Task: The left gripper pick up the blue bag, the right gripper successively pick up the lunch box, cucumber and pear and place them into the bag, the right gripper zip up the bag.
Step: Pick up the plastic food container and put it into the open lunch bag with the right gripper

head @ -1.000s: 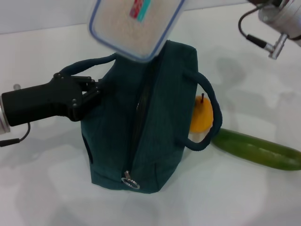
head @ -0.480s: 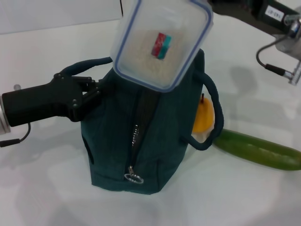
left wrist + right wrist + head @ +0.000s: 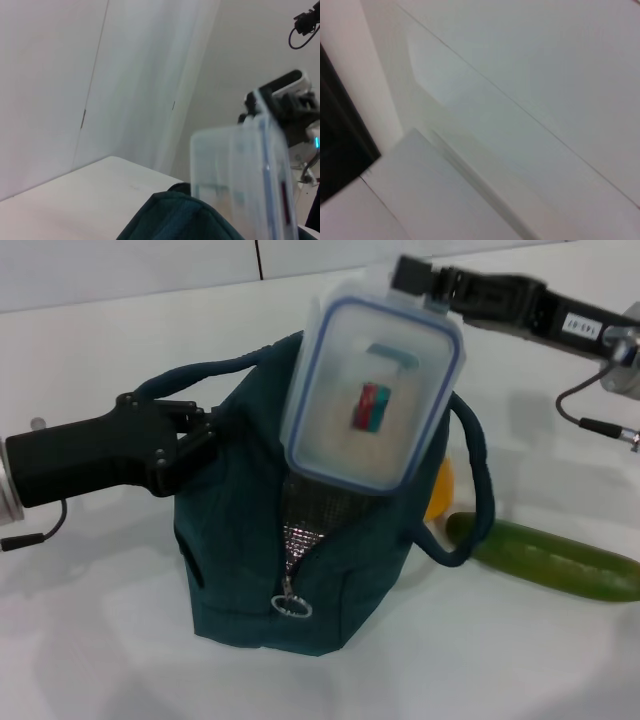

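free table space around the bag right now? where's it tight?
Bare table in front of the blue bag and below the left tool, which grips the bag's side. Also bare behind the bag. Crowded on the bag's right: pear and cucumber sit by the handle. Above, the right tool holds the lunch box over the open zipper.

Head camera above, downward; left wrist camera low beside blue bag (image 3: 175,217).
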Controlling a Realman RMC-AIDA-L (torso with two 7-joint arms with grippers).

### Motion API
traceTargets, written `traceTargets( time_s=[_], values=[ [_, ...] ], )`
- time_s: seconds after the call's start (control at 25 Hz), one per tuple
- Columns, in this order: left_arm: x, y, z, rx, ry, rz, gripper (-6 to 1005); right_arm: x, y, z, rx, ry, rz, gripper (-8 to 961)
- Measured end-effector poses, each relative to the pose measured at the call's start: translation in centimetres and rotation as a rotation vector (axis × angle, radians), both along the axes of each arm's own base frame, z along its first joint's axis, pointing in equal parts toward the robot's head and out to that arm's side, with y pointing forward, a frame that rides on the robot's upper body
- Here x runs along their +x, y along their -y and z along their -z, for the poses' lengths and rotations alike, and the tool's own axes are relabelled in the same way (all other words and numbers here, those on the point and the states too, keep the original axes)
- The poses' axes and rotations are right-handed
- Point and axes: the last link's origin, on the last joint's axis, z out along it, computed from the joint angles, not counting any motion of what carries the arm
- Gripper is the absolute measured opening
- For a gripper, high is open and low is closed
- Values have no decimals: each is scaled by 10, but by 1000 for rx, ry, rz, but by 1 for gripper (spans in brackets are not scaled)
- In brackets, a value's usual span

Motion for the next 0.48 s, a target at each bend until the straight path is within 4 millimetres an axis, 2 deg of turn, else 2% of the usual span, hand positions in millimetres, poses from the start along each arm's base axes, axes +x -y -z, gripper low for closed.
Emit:
traceTargets(
  time_s=[0.48],
  values=[
    [4,-4,3,-8,2,2,53,-7,-3,27,-8,183,-67,101]
  ],
)
